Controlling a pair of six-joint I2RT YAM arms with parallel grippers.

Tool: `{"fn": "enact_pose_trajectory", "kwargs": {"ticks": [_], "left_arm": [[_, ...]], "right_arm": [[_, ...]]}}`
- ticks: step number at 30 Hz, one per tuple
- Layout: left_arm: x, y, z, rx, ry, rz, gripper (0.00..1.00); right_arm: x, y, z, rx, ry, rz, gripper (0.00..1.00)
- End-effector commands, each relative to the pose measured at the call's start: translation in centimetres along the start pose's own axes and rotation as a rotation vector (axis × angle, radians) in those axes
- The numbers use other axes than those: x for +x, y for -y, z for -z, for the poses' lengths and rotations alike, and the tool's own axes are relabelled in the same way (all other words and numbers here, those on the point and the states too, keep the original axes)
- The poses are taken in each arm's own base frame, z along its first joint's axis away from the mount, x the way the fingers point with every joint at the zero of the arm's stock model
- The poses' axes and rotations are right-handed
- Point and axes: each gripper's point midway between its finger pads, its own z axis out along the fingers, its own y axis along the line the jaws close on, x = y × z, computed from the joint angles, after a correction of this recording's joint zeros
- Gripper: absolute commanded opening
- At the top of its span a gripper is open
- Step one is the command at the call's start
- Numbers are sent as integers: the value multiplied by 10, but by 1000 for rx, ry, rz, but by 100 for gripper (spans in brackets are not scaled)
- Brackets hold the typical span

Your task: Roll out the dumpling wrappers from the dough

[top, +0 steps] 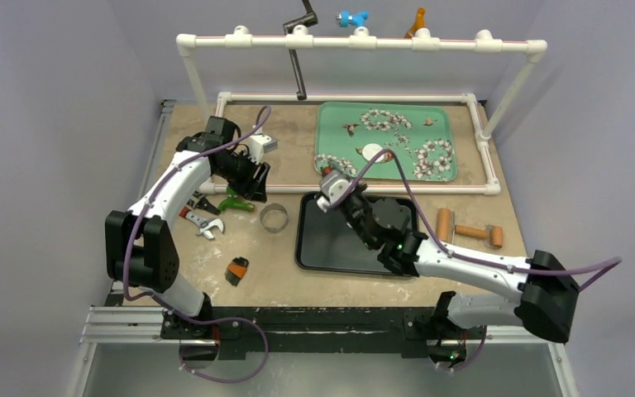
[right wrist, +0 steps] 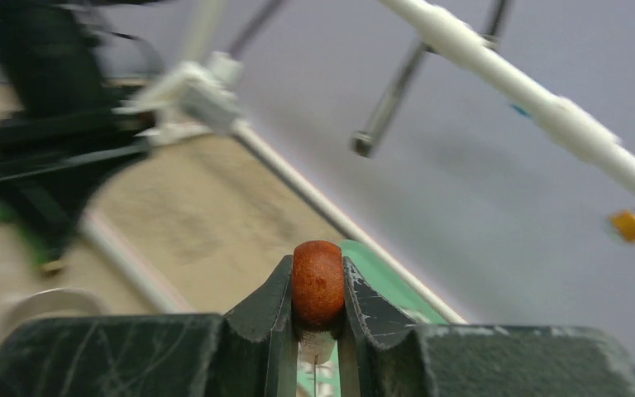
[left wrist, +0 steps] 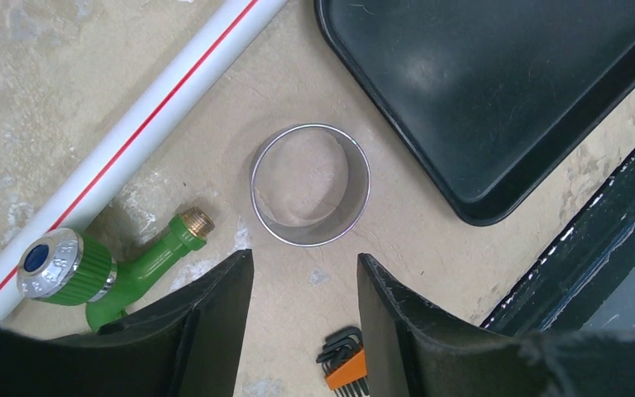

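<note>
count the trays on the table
2: green flowered tray at the far side; black tray nearer the arms, partly under the right arm. none look hidden

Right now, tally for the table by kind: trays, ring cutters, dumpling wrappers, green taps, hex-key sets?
trays: 2 (green tray, black tray)
ring cutters: 1
dumpling wrappers: 1
green taps: 1
hex-key sets: 1
total: 6

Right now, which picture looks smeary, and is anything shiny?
Right wrist view: background smeared by motion blur, only the brown knob in the right end effector is sharp. Left wrist view: crisp, glare on the black tray and metal ring. Top view: evenly lit.
</note>
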Motion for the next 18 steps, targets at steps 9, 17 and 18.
{"fn": "enact_pose_trajectory", "kwargs": {"ticks": [9, 17, 18], "left_arm": [[-15, 5, 29, -38, 91, -53, 49], [-12, 5, 29, -37, 83, -49, 50], [-12, 5, 29, -37, 83, -49, 50]], "right_arm": [[3, -150, 106, -625, -76, 15, 0], [48, -190, 129, -713, -244, 144, 0], [49, -199, 134, -751, -250, 139, 0]]}}
